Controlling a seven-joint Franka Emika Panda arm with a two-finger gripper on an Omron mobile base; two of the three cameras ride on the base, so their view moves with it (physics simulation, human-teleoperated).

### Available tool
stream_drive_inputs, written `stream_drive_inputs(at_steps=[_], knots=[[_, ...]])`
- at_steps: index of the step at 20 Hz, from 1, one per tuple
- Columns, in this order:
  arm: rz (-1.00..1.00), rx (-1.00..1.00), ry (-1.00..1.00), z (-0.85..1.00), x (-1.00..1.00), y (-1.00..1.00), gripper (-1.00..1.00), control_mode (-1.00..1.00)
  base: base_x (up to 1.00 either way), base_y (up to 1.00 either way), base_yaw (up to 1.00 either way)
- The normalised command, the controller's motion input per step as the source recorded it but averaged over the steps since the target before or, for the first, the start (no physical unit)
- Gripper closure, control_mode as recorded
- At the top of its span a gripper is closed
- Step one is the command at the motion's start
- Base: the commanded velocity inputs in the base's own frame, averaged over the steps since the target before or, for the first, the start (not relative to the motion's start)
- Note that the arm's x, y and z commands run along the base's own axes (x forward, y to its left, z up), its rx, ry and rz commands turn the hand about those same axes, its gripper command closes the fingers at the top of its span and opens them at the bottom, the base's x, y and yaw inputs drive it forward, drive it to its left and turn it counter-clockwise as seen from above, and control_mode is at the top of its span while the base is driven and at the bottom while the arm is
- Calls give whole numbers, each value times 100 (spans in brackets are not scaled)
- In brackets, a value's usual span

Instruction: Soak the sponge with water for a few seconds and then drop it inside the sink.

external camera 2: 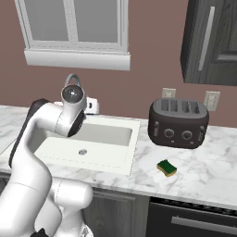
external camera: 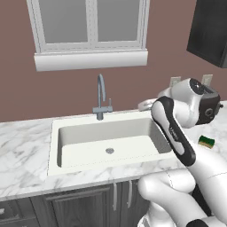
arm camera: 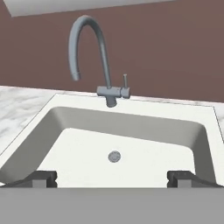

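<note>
Hand view: the hand, fingers spread apart, faces the sink; the sponge lies out of view

Arm folded, elbow raised, hand level; fingers spread wide apart, holding nothing.

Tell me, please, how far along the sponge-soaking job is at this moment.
Nothing looks done yet. The sponge lies on the counter in front of the toaster, right of the sink. No water runs from the tap. The gripper is open and empty, facing the basin. Left: grasp the sponge, turn on the tap, soak it, drop it in.
</note>
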Motion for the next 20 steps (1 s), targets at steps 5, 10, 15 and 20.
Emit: stream_drive_inputs(at_steps=[5,10,15,20], knots=[[0,6,-13,0,25,0,-100,-100,0,0,0],[1,5,-16,0,44,0,-100,-100,0,0,0],[1,2,-14,0,32,0,-100,-100,0,0,0],[8,3,-11,0,18,0,-100,-100,0,0,0]])
